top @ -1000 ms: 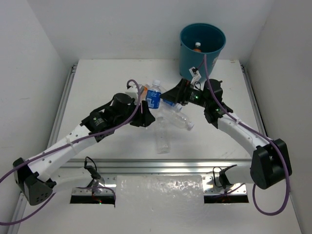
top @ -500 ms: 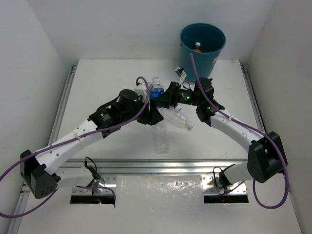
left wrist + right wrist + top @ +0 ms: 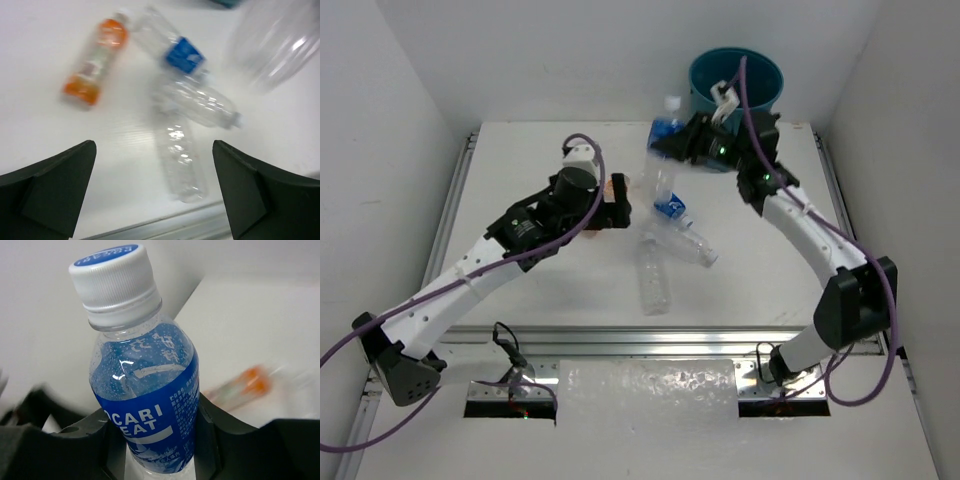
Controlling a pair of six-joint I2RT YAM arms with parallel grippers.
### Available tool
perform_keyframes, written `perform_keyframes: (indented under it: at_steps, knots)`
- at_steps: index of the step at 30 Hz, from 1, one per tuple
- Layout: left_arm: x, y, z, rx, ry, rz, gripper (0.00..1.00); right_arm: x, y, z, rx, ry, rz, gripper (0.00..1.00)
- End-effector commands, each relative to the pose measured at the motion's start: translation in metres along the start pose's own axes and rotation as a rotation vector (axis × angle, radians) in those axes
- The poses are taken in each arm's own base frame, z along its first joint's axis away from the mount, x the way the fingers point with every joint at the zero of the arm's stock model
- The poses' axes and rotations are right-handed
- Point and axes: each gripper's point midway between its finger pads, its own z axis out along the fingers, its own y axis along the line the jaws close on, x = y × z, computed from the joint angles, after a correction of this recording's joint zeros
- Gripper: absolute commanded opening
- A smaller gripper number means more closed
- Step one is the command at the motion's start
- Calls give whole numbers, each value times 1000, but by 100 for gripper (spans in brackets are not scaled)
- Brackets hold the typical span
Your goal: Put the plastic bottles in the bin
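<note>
My right gripper (image 3: 678, 143) is shut on a clear bottle with a blue label (image 3: 145, 390) and holds it in the air, cap up, just left of the teal bin (image 3: 767, 68). The same bottle (image 3: 665, 128) shows in the top view. My left gripper (image 3: 154, 148) stands open and empty above the table, over the bottles lying there: an orange one (image 3: 97, 60), a second blue-labelled one (image 3: 183, 54) and two plain clear ones (image 3: 201, 103) (image 3: 181, 162). The lower part of the held bottle (image 3: 277, 45) shows blurred at the upper right.
The bottles on the table (image 3: 520, 290) lie bunched together between the two arms. A metal rail (image 3: 650, 340) runs along the near edge, and white walls close in both sides and the back. The bin stands at the far right corner.
The right gripper shut on the blue-labelled bottle and lifted it up toward the bin. The left gripper opened and drew back to the left.
</note>
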Motion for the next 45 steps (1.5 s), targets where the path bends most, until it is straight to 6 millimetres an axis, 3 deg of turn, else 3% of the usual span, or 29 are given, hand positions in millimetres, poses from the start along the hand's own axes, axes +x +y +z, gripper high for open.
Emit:
perform_keyframes:
  at_steps: [1, 2, 9, 10, 12, 13, 16, 17, 20, 22, 23, 24, 26, 27, 29, 30, 31, 33, 34, 35, 36, 37, 38, 39, 40, 41, 45]
  knots:
    - [-13, 65, -14, -263, -62, -7, 100, -120, -40, -17, 279, -279, -208, 0]
    - [-9, 75, -11, -275, -46, -14, 100, -154, -58, -16, 366, -340, -268, 0]
    - [8, 89, 3, -256, -28, 9, 100, -264, -126, -11, 578, -531, -434, 0]
    - [8, 90, 6, -261, -22, 23, 100, -288, -120, -17, 603, -593, -515, 3]
    - [6, 91, 9, -263, -22, 34, 99, -289, -157, -7, 671, -592, -575, 10]
    - [6, 92, 11, -267, -17, 39, 99, -293, -163, -7, 693, -608, -603, 16]
    - [-4, 92, 15, -277, -30, 52, 100, -300, -187, -16, 744, -654, -632, 84]
    - [-11, 90, 15, -276, -43, 52, 100, -303, -187, -18, 753, -667, -641, 99]
    - [-23, 88, 25, -282, -51, 50, 100, -304, -184, -15, 744, -642, -666, 99]
    - [-32, 89, 39, -261, -49, 41, 100, -307, -170, -20, 725, -648, -641, 99]
    - [-33, 101, 53, -283, -28, 29, 100, -310, -150, -26, 718, -650, -631, 99]
    - [-39, 93, 52, -244, -32, 34, 100, -308, -155, -27, 734, -651, -615, 99]
    - [-45, 102, 77, -237, 23, 19, 100, -301, -132, -41, 742, -649, -569, 99]
    - [-37, 110, 95, -262, 68, 17, 100, -296, -119, -40, 727, -647, -571, 99]
    - [-43, 92, 109, -166, 93, 18, 100, -288, -92, -50, 736, -645, -566, 99]
    - [-33, 91, 127, -160, 139, 22, 100, -285, -86, -54, 741, -634, -552, 99]
    - [-41, 83, 129, -133, 147, 30, 100, -276, -69, -61, 736, -591, -531, 99]
    - [-18, 83, 149, -116, 252, 52, 100, -259, -45, -62, 669, -523, -529, 99]
    - [-22, 83, 154, -123, 256, 74, 100, -229, -48, -55, 645, -431, -514, 99]
    - [-8, 94, 163, -159, 309, 87, 100, -221, -11, -68, 558, -421, -540, 99]
    - [-8, 96, 167, -166, 320, 103, 100, -186, -22, -63, 552, -339, -516, 99]
    - [0, 93, 172, -141, 353, 107, 100, -180, 7, -81, 512, -360, -529, 99]
    - [16, 95, 181, -135, 408, 110, 100, -166, 11, -85, 492, -340, -522, 99]
    - [20, 95, 186, -127, 423, 114, 100, -134, -2, -82, 483, -276, -487, 99]
    - [35, 101, 196, -148, 466, 114, 99, -128, 19, -95, 445, -300, -493, 99]
    - [43, 108, 197, -182, 498, 112, 99, -103, 10, -93, 432, -258, -477, 99]
    - [85, 137, 215, -302, 580, 96, 96, -63, 24, -102, 343, -199, -433, 99]
